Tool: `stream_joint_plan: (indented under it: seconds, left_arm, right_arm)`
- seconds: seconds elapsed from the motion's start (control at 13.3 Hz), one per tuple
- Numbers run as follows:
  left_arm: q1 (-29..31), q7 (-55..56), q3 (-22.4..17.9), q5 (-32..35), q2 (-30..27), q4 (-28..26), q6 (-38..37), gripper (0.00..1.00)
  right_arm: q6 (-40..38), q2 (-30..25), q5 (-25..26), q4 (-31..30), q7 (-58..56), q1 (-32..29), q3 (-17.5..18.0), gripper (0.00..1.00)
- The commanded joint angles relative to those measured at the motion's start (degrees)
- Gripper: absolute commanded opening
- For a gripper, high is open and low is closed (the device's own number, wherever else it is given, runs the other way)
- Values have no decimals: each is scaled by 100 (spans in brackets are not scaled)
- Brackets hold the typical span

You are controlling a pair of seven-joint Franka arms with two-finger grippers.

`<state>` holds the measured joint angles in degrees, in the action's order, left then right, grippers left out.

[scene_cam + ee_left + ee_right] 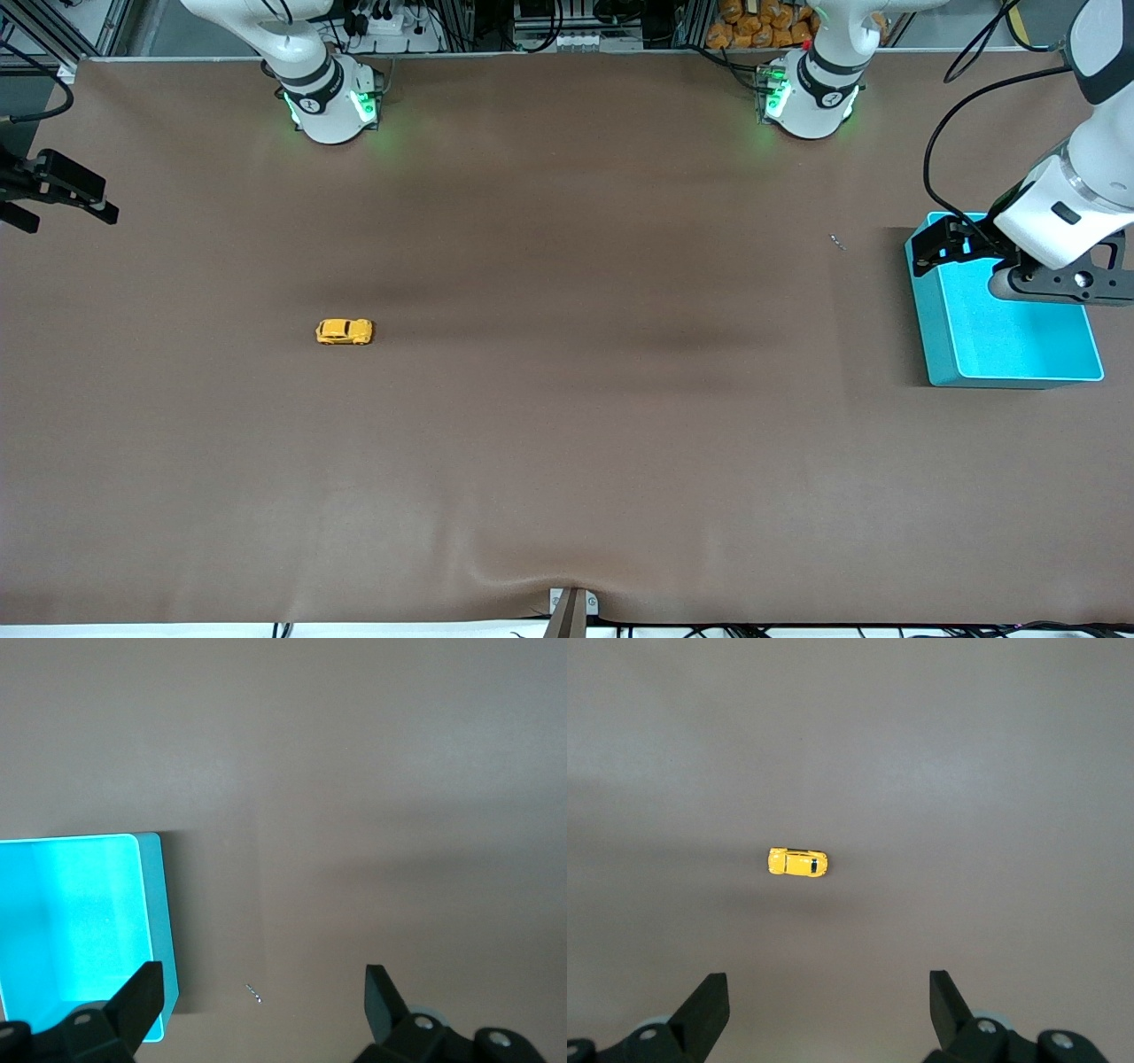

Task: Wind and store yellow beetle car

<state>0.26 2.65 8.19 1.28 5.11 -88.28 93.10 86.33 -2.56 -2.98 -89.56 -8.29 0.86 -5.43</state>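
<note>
The yellow beetle car point(345, 331) stands on its wheels on the brown table, toward the right arm's end. It also shows in the right wrist view point(797, 862), far off from the jaws. My right gripper point(66, 208) is open and empty, up in the air at the table's edge at the right arm's end; its jaws point(827, 985) stand wide apart. The teal bin point(1010, 383) stands empty at the left arm's end. My left gripper point(926, 248) hangs open and empty over the bin's rim point(158, 921); its jaws point(261, 979) stand wide apart.
A tiny metal bit point(836, 241) lies on the table beside the bin, toward the arms' bases; it shows in the left wrist view point(254, 994) too. The brown mat point(567, 443) has a small ridge at its near edge.
</note>
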Motion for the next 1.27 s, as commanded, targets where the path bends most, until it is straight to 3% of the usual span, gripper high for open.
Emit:
stream_joint_plan:
  seconds: [0.0, 1.2]
  left_arm:
    - [10, 43, 16, -31, -116, -75, -63, 100]
    - [10, 17, 7, -22, -283, 4, -213, 100]
  right_arm:
    - [-159, -60, 104, 8, 231, 72, -28, 100]
    - [-195, -43, 104, 0, 231, 143, -55, 100]
